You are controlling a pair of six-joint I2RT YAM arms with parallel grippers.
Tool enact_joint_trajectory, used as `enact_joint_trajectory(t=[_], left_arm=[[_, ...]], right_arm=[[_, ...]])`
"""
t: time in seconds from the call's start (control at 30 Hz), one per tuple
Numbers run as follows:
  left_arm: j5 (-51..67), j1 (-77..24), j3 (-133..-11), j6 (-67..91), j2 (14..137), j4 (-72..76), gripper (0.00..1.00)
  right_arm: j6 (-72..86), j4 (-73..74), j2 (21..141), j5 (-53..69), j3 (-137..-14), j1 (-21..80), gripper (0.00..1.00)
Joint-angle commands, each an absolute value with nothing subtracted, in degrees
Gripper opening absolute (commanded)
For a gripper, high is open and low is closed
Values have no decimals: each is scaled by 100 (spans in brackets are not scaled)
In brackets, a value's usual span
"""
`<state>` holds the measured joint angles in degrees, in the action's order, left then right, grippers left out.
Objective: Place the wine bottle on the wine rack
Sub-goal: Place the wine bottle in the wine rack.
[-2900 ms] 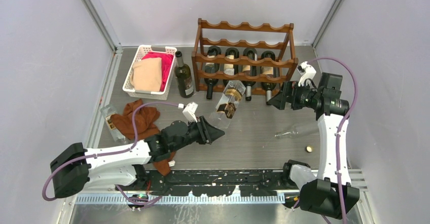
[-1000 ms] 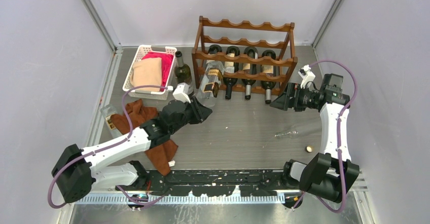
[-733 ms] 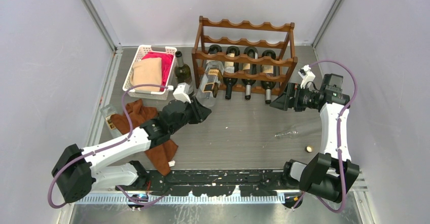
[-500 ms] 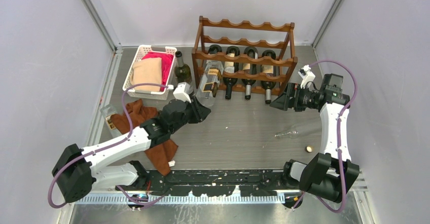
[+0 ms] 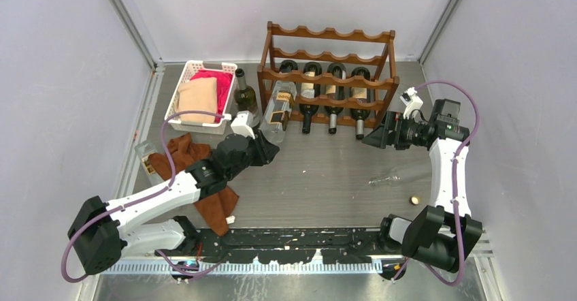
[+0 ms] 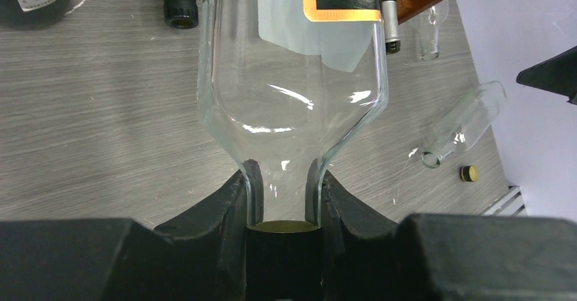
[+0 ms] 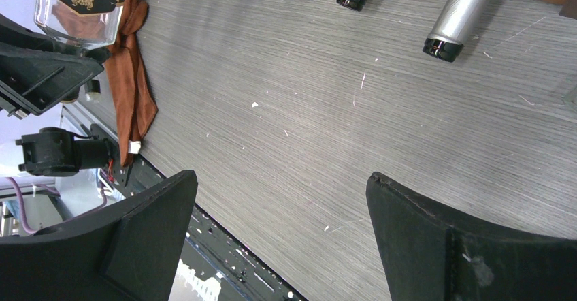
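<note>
The wine rack (image 5: 330, 41) is dark reddish-brown wood with wavy rails and stands at the back of the table. My left gripper (image 5: 267, 148) (image 6: 282, 209) is shut on the neck of a clear wine bottle (image 5: 277, 109) (image 6: 292, 76) with a black and gold label. The bottle lies tilted, with its base pointing into the leftmost bay of the rack's tier above the bottom one. Four dark bottles (image 5: 321, 97) lie in the bottom tier. My right gripper (image 5: 373, 137) (image 7: 282, 202) hovers open just off the rack's right end, holding nothing.
A white basket (image 5: 192, 67) of cloths sits left of the rack, with an upright dark green bottle (image 5: 245, 98) beside it. A brown cloth (image 5: 194, 159) and a small glass bottle (image 5: 145, 159) lie at the left. A clear empty bottle (image 5: 403, 175) and a cap (image 5: 413, 199) lie at the right.
My left arm carried the clear bottle from mid-table up and left to the rack's leftmost bay, and in the last second eased it slightly further in. The right gripper stayed open and barely moved.
</note>
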<state>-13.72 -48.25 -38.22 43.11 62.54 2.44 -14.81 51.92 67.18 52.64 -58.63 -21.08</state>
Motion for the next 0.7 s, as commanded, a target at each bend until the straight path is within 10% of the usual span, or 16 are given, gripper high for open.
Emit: enact_joint_trajectory(t=[0.0,0.67], left_arm=[[-1704,-4789,-4441,3994,6042,1451,0],[-1878,-4781,-4200,3993,5830,1304,0]], right_arm=[[-1534,5113,6638,5379,-6091,-2118,100],[-1527,5084,6659,5398,-6082,-2112,100]])
